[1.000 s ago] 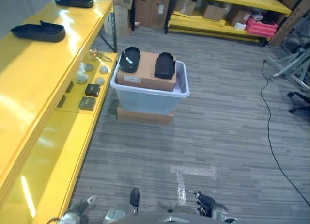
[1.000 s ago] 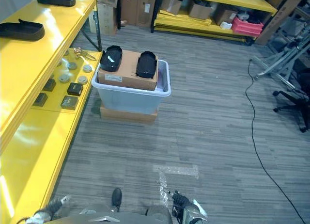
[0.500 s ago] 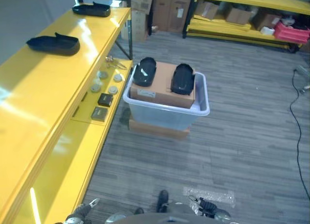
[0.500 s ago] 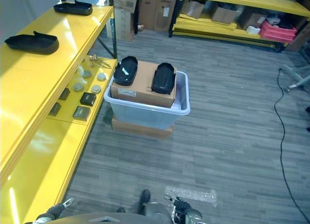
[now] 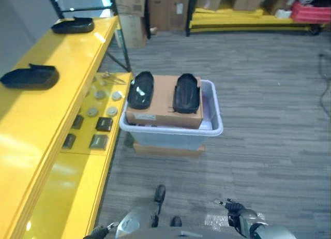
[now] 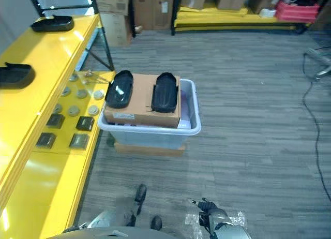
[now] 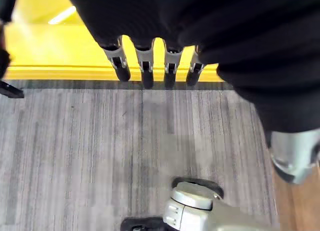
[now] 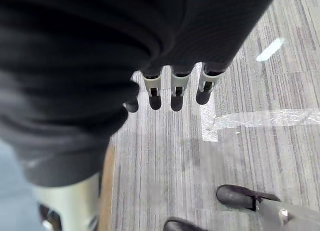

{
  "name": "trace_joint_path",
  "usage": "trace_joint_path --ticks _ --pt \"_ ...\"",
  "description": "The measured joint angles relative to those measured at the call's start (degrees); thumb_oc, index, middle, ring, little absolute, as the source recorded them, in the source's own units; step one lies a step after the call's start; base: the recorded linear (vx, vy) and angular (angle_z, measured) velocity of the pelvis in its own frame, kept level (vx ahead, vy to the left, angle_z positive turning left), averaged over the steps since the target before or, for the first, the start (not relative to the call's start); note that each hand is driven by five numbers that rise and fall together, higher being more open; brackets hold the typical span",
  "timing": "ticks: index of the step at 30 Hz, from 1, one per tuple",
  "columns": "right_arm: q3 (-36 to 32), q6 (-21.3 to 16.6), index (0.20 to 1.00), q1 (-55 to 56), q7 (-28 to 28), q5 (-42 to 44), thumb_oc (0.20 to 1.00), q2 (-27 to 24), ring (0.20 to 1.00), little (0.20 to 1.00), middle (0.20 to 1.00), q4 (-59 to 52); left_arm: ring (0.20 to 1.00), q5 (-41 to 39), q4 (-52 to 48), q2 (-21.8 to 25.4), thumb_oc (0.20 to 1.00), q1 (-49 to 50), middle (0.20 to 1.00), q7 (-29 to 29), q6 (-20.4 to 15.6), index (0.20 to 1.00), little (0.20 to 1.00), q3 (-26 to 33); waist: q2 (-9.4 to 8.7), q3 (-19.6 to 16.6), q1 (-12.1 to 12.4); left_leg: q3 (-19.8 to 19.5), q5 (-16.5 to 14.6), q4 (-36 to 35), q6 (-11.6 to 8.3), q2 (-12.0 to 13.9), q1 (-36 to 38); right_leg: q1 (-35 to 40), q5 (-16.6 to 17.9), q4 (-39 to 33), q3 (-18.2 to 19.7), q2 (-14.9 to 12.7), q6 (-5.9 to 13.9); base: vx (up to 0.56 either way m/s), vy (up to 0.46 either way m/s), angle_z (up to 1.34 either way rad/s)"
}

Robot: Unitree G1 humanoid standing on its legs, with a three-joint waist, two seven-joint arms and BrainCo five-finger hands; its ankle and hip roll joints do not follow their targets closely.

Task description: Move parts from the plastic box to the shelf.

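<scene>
Distance is your first risk: both robot hands hang low at the robot's sides, well short of the pale translucent plastic box point(image 5: 170, 129) ahead of them on a cardboard carton on the grey striped floor point(image 5: 269, 125). The left robot hand point(image 7: 150, 66) has its fingers straight and apart, holding nothing; the right robot hand point(image 8: 175, 88) likewise hangs with fingers extended and empty. Two black oval moulded parts point(image 5: 140, 90) lie on the brown cardboard carton point(image 5: 164, 102) that sits in the box, beyond and between the two hands. The yellow metal shelf point(image 5: 31, 125) runs along beyond the left hand, with two more black parts point(image 5: 28, 76) on its top level. Reach from here and you would likely overstretch and tip a part off the carton; I'd judge that the shelf edge could also catch the left hand.
</scene>
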Motion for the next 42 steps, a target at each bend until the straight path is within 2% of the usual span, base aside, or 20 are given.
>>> trace_joint_path --ticks 2,3,5,6,7,9,10,11,13,17,21,24,25,26,28,29,33,36,38,42 --pt "0.68 0.06 1.000 0.45 0.02 -0.88 1.000 1.57 1.000 1.000 1.000 -0.15 1.000 0.00 -0.96 1.62 1.000 -2.39 1.000 0.04 -0.09 1.000 1.000 -0.11 0.13 0.70 -0.34 0.58 0.57 -3.00 2.78 1.64 4.15 -7.98 -4.88 21.25 -3.72 -0.91 5.61 0.15 0.100 -0.34" --pt "0.93 -0.06 1.000 0.16 0.07 -1.06 1.000 3.44 1.000 1.000 1.000 -2.92 1.000 0.00 -1.44 3.91 1.000 -3.66 1.000 0.29 -0.06 1.000 1.000 -0.24 -0.64 1.41 -1.39 2.01 0.46 -3.05 3.76 1.66 5.25 -18.74 -6.84 41.78 -6.01 -4.71 10.68 0.18 0.022 -0.28" --pt "1.92 -0.15 1.000 0.95 0.21 -1.13 1.000 4.69 1.000 1.000 1.000 -4.81 1.000 -0.06 -1.56 5.52 1.000 -5.89 1.000 0.70 -0.13 1.000 1.000 -0.74 -1.77 1.71 -2.31 1.73 -0.86 -3.09 3.64 0.42 6.91 -23.75 -7.28 46.08 -4.29 -8.30 11.97 0.15 -0.044 0.08" --pt "1.80 0.05 1.000 1.16 0.24 -1.13 1.000 4.84 1.000 1.000 1.000 -4.54 1.000 -0.12 -1.65 5.53 1.000 -7.10 1.000 0.80 -0.29 1.000 1.000 -1.22 -1.66 1.75 -2.12 1.61 -1.23 -3.25 3.28 -0.03 7.40 -24.04 -7.38 43.93 -4.86 -9.79 11.53 0.13 -0.088 0.26" --pt "1.80 0.03 1.000 1.42 0.28 -1.14 1.000 4.96 1.000 1.000 1.000 -4.50 1.000 -0.18 -3.01 5.48 1.000 -8.01 1.000 1.21 -1.42 1.000 1.000 -1.90 -1.06 1.78 -1.79 0.81 -2.55 -3.17 3.47 -0.67 8.36 -23.00 -6.94 36.14 -5.72 -12.66 10.56 0.19 -0.168 0.27" --pt "1.65 0.01 1.000 1.49 0.35 -1.13 1.000 4.89 1.000 1.000 1.000 -4.47 1.000 -0.28 -3.63 5.34 1.000 -8.76 1.000 1.62 -1.50 1.000 1.000 -2.37 -0.74 1.84 -1.75 -0.04 -3.11 -3.24 3.66 -1.46 9.22 -21.10 -5.62 27.66 -5.57 -14.07 9.06 0.20 -0.192 0.33" --pt "0.82 -0.15 1.000 1.47 0.31 -1.11 1.000 4.79 1.000 1.000 1.000 -4.15 1.000 -0.77 -4.06 5.11 1.000 -9.36 1.000 1.82 -1.66 1.000 1.000 -3.10 -0.84 1.69 -1.80 -1.85 -3.01 -3.43 4.15 -2.13 9.83 -19.07 -3.18 17.89 -1.40 -14.01 9.17 0.16 -0.142 0.54" --pt "0.55 -0.14 1.000 1.41 0.21 -1.10 1.000 4.70 1.000 1.000 1.000 -4.10 1.000 -0.84 -4.24 4.93 1.000 -9.73 1.000 1.83 -1.69 1.000 1.000 -3.41 -0.46 1.89 -2.10 -3.07 -2.90 -3.38 4.37 -2.50 9.82 -18.02 -1.79 14.70 -0.72 -14.01 9.42 0.17 -0.201 0.66" --pt "0.11 -0.23 1.000 1.40 0.05 -1.10 1.000 4.61 1.000 1.000 1.000 -2.68 1.000 -1.24 -4.14 4.39 1.000 -10.89 1.000 2.01 -1.63 1.000 1.000 -5.28 0.51 2.22 -2.48 -6.43 -3.09 -3.07 4.09 -2.76 9.95 -16.70 -0.87 12.13 4.35 -12.01 9.65 0.13 -0.188 0.85" --pt "-0.04 -0.08 1.000 1.16 -0.12 -1.12 1.000 4.45 1.000 1.000 1.000 -2.02 1.000 -1.19 -3.80 3.65 1.000 -8.13 1.000 2.00 -2.09 1.000 1.000 -5.87 0.41 1.67 -1.88 -8.22 -3.71 -4.22 3.08 -3.07 12.12 -14.19 3.52 6.04 -2.69 -9.77 6.72 0.09 -0.192 0.42" --pt "0.23 -0.53 1.000 -0.64 -2.61 -1.46 1.000 3.56 1.000 1.000 1.000 -5.51 1.000 -1.12 -1.47 0.95 1.000 -2.56 1.000 1.79 -1.58 1.000 1.000 -5.68 -0.86 0.47 -1.67 -7.31 -5.66 -4.33 0.32 -2.75 12.13 -12.16 10.96 -0.91 -3.12 -9.77 5.86 0.06 -0.135 -0.06" --pt "0.57 -1.39 1.000 -0.33 -4.81 -3.43 1.000 1.02 1.000 1.000 1.000 -14.51 1.000 -0.36 -2.85 -0.69 1.000 0.32 1.000 2.12 -1.46 1.000 1.000 -4.95 -0.98 0.63 -2.00 -6.09 -7.51 -0.09 -1.24 -2.67 9.83 -12.37 11.05 -0.69 -2.57 -9.27 4.84 0.03 -0.044 -0.12" --pt "0.00 -1.32 1.000 1.81 -6.22 -3.92 1.000 -1.57 1.000 1.000 1.000 -26.76 1.000 -0.13 -4.32 -1.33 1.000 1.33 1.000 2.54 -2.17 1.000 1.000 -4.04 -1.43 1.07 -2.55 -5.79 -10.53 2.51 0.07 -2.16 7.56 -12.87 10.93 -0.68 -1.80 -8.81 3.86 0.05 -0.013 -0.08" --pt "-1.12 -1.52 1.000 2.72 -6.65 -3.91 1.000 -2.78 1.000 1.000 1.000 -33.68 1.000 -0.15 -4.46 -1.35 1.000 1.25 1.000 3.01 -2.44 1.000 1.000 -3.65 -1.43 1.43 -3.50 -5.55 -10.92 2.71 0.36 -0.89 6.68 -12.93 10.94 -0.68 -1.65 -8.41 3.72 0.04 -0.006 -0.08" --pt "-3.40 -3.50 1.000 5.55 -6.88 -3.94 1.000 -4.49 1.000 1.000 1.000 -47.13 1.000 -0.19 -4.57 -1.28 1.000 1.34 1.000 3.61 -2.66 1.000 1.000 -1.75 -0.81 1.73 -4.51 -5.06 -10.80 1.68 -0.11 2.87 5.86 -12.93 10.68 -0.71 -1.48 -7.25 3.56 0.04 0.005 -0.14" --pt "-3.80 -5.09 1.000 5.34 -7.04 -3.97 1.000 -4.58 1.000 1.000 1.000 -48.26 1.000 -0.19 -4.39 -1.12 1.000 1.34 1.000 3.97 -2.65 1.000 1.000 -1.75 -0.97 1.76 -4.71 -4.16 -10.45 1.31 -0.97 3.15 6.25 -12.90 10.75 -0.78 -1.04 -7.38 3.60 0.07 0.013 -0.27" --pt "-7.90 -6.71 1.000 13.00 -8.00 -4.75 1.000 -4.88 1.000 1.000 1.000 -66.41 1.000 -0.72 -6.63 -0.26 1.000 0.97 1.000 5.10 -3.69 1.000 1.000 0.35 -2.46 2.44 -5.33 -4.12 -8.71 -1.72 -0.54 2.86 7.68 -12.86 10.18 -1.10 -1.20 -8.22 4.41 0.07 0.026 0.05" --pt "-10.04 -8.34 1.000 13.34 -10.01 -5.69 1.000 -2.19 1.000 1.000 1.000 -67.28 1.000 -0.74 -7.08 0.69 1.000 0.79 1.000 5.94 -3.89 1.000 1.000 0.01 -3.64 2.48 -5.65 -4.09 -7.82 -2.71 -0.11 2.56 7.93 -12.88 10.47 -1.10 -1.19 -8.63 5.19 0.04 0.032 0.01" --pt "-9.86 -8.42 1.000 9.49 -12.82 -8.21 1.000 -2.22 1.000 1.000 1.000 -63.04 1.000 -0.71 -7.79 0.69 1.000 0.25 1.000 6.67 -3.95 1.000 1.000 -0.91 -3.15 2.78 -5.07 -4.12 -7.28 -3.28 0.30 2.46 7.89 -13.12 10.85 -1.09 -1.29 -8.84 5.53 -0.02 0.040 0.02" --pt "-6.80 -6.29 1.000 -6.88 -19.19 -14.42 1.000 -4.33 1.000 1.000 1.000 -50.22 1.000 -0.73 -9.63 0.71 1.000 -2.33 1.000 8.47 -4.52 1.000 1.000 -4.66 -2.60 3.56 -3.27 -4.42 -6.30 -2.81 -0.20 2.34 4.01 -17.08 12.13 -0.98 -1.73 -8.86 5.39 -0.09 0.031 0.04"
